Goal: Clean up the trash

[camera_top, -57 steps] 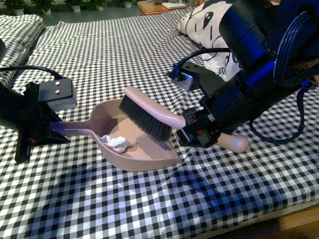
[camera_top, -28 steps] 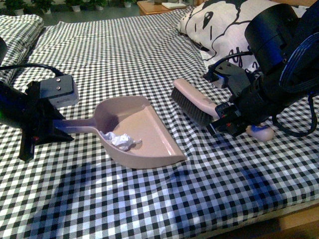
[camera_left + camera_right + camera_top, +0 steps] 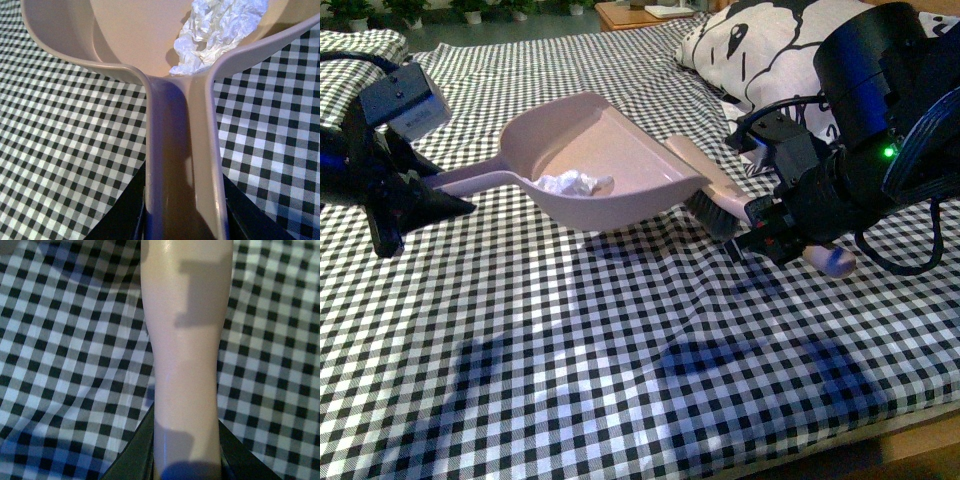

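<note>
Two arms work over a bed [image 3: 620, 330] spread with a black-and-white checked cloth, which fills nearly the whole front view. At the far right corner lies a white pillow [image 3: 760, 45] with a black cartoon print; I can make out no readable letters on it, nor any brand or label on anything else here.

The right arm, a bulky black thing with a small green light showing, reaches in from the right. Its right gripper [image 3: 757, 228] is clamped on the pale handle of a hand brush [image 3: 705, 190], and the right wrist view shows that handle [image 3: 186, 350] running straight out between the dark jaws, over the checked cloth. The brush's dark bristles point down toward the bed, and its head sits just beside the front lip of the dustpan, partly tucked behind it.

The mauve dustpan [image 3: 620, 135] is lifted clear of the bed and casts a shadow on the cloth beneath. The left gripper [image 3: 420, 195] grips its long handle from the left; the left wrist view shows the handle [image 3: 180, 165] held between the jaws.

The trash [image 3: 570, 183], a small crumpled white wad, lies inside the pan against the back wall, near where the handle joins [image 3: 215, 30].
</note>
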`<state>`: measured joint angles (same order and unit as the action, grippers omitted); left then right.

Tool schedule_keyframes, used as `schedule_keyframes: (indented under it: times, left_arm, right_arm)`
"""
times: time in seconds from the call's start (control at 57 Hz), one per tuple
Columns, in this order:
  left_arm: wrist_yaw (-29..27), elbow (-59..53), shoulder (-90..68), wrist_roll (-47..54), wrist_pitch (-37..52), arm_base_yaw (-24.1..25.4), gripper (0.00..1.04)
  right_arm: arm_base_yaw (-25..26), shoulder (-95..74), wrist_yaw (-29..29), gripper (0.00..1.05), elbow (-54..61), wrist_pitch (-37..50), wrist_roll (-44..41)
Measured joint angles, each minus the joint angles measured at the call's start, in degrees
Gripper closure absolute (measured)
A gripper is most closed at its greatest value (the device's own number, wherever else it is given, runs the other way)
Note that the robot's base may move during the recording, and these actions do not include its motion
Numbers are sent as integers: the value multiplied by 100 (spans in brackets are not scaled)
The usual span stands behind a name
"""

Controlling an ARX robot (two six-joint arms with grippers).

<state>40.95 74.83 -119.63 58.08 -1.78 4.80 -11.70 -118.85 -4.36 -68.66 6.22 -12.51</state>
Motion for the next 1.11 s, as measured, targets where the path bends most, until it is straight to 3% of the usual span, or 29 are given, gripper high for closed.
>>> schedule_keyframes:
  times: [0.246,0.351,0.456,0.737,0.86,1.106]
  left_arm:
    - [-208,-579,387,-632,1117,129,78]
    - [-686,-793,616,-1488,2146,157,78]
    - [-1051,-824,925,-2227,2522,192,78]
    - [-3311,-811,2251,-4039,1692,289,78]
    - [-3770,-1064,3016,-4393,1482,275,78]
    - [-4170,-1611,4452,-4616,1040,-52,78]
  right_arm:
    - [219,584,474,86,446,1246,114]
    - [236,909,649,86,820,1812,140]
    - [245,1134,750,86,1056,2166,221]
    - [376,2120,975,86,2079,3523,511]
    - [411,2625,973,86,2599,4002,654]
    - [350,3759,1121,86,3836,4979,688]
